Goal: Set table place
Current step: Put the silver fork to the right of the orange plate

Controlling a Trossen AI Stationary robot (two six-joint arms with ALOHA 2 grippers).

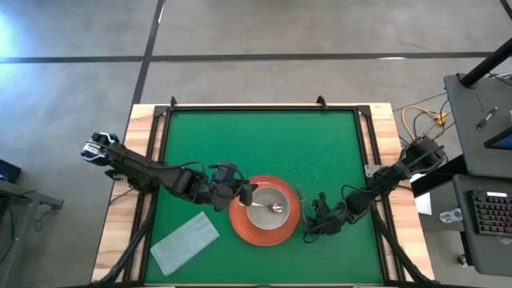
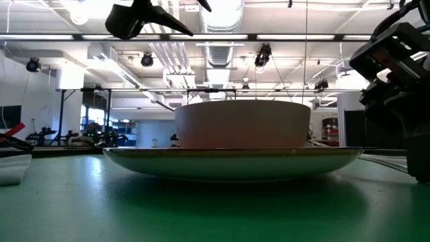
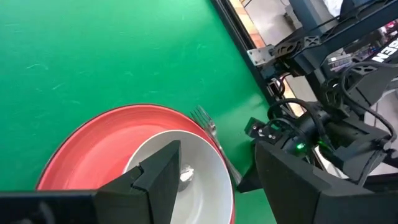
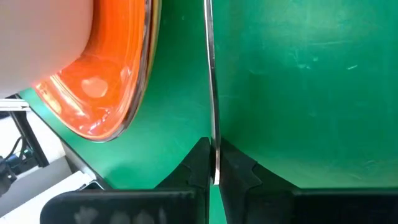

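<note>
The orange-red plate [image 1: 240,226] lies near the table's middle, with the grey bowl [image 1: 260,213] standing on it and the silver spoon [image 1: 277,208] resting inside the bowl. My left gripper [image 1: 246,194] hovers open over the plate's left rim and the bowl [image 3: 155,155], touching nothing. The silver fork [image 3: 207,126] lies just right of the plate [image 3: 99,143], tines toward the far side. My right gripper [image 1: 314,218] sits low on the table right of the plate, shut on the fork. In the low view the bowl [image 2: 242,124] stands on the plate [image 2: 235,161]. My right gripper [image 4: 215,171] pinches the fork's handle [image 4: 214,152] near its free end between its two fingertips. The fingers come slanting down from the near right and lie along the handle. The fork's shaft [image 4: 209,74] runs straight away from them beside the plate's rim [image 4: 140,93], close over the green top.
A folded pale green-grey napkin [image 1: 186,242] lies on the table left of the plate, near the near edge. The green top [image 1: 264,144] stretches far of the plate. Wooden border and black rails [image 1: 160,144] frame it. A desk with a keyboard [image 1: 488,212] stands off the right side.
</note>
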